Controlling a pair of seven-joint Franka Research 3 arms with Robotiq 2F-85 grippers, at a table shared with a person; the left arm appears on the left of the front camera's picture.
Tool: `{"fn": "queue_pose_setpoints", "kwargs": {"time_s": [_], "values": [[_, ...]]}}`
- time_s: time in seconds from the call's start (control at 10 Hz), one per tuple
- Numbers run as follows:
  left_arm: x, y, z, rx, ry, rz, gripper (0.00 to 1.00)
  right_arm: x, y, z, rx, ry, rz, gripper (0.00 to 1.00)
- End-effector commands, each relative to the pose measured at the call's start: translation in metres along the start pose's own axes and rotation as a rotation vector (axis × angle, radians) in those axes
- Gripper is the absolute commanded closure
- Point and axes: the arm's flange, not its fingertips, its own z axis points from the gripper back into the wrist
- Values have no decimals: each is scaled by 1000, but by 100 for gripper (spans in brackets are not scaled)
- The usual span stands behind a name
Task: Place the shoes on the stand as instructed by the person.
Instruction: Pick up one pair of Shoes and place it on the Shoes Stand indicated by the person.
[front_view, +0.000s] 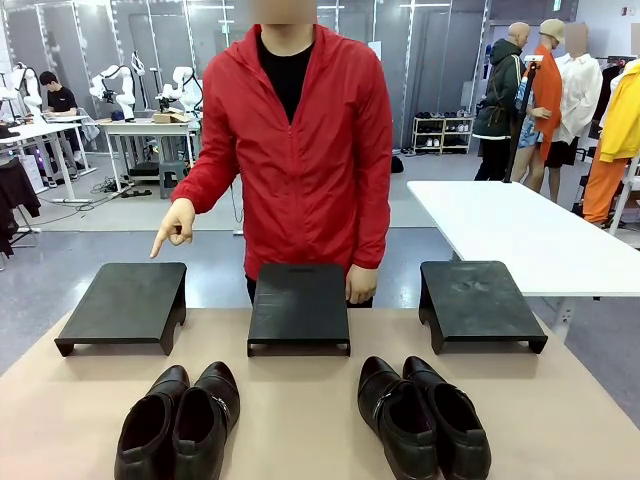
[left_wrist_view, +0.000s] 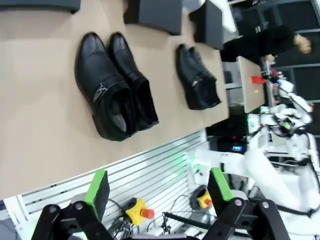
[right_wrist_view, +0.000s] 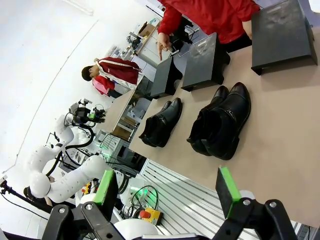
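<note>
On the table (front_view: 300, 425), the left pair (front_view: 180, 425) and right pair (front_view: 423, 415) of shoes stand just before three black stands. The person's hand (front_view: 175, 228) points down over the left stand (front_view: 125, 303). The left gripper (left_wrist_view: 159, 186) and right gripper (right_wrist_view: 167, 189) are both spread wide, holding nothing.

Right pincer (right_wrist_view: 167, 187) open. On the counter (right_wrist_view: 285, 150), the near shoe pair (right_wrist_view: 222, 122) and far shoe pair (right_wrist_view: 161, 122) lie before the stands (right_wrist_view: 205, 60). The person's hand (right_wrist_view: 163, 44) points down at the farthest stand (right_wrist_view: 162, 79).
</note>
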Motion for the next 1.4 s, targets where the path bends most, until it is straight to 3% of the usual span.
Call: {"fn": "queue_pose_setpoints", "kwargs": {"time_s": [0.0, 0.4, 0.9, 1.3], "values": [[-4, -25, -53, 139, 8, 16, 0, -1, 3, 4, 7, -12, 23, 0], [14, -70, -156, 490, 105, 2, 0, -1, 3, 4, 7, -12, 23, 0], [21, -83, -233, 695, 112, -51, 0, -1, 3, 4, 7, -12, 23, 0], [16, -65, -284, 748, 67, 14, 0, -1, 3, 4, 7, -12, 23, 0]]}}
